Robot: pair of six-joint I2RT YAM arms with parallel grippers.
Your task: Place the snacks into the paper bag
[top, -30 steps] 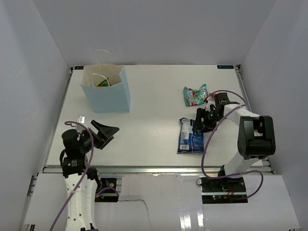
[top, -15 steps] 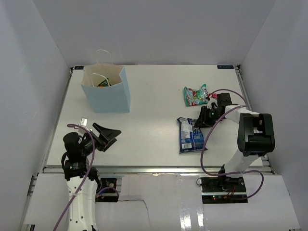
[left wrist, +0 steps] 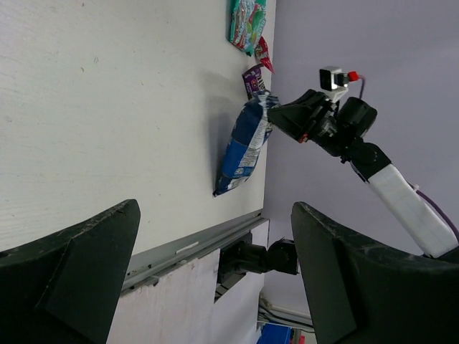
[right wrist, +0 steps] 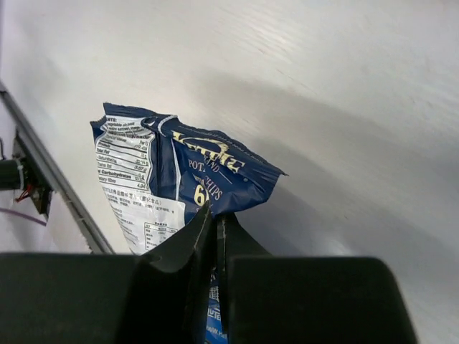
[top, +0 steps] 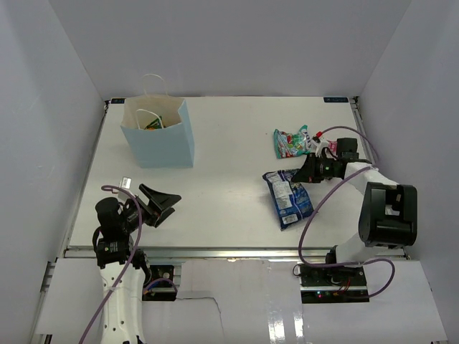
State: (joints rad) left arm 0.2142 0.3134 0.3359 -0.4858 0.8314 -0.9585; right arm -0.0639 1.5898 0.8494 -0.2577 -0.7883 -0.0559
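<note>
My right gripper (top: 305,172) is shut on the top edge of the blue-white chip bag (top: 288,197), which hangs tilted from it at the table's right. In the right wrist view the fingertips (right wrist: 215,215) pinch the bag (right wrist: 179,179) just above the white tabletop. The teal-red candy bag (top: 290,142) lies behind it, and a small dark purple pack (left wrist: 252,79) shows beside it in the left wrist view. The light blue paper bag (top: 159,136) stands upright at the back left with green and orange packets (top: 152,125) inside. My left gripper (top: 166,203) is open and holds nothing near the front left.
White walls close in the table on three sides. A metal rail (top: 215,251) runs along the front edge. A purple cable (top: 315,215) loops from my right arm over the table's right part.
My right gripper has closed on the blue-white bag and drawn it up and toward the back, turning it. The left arm has dropped back slightly, still open.
</note>
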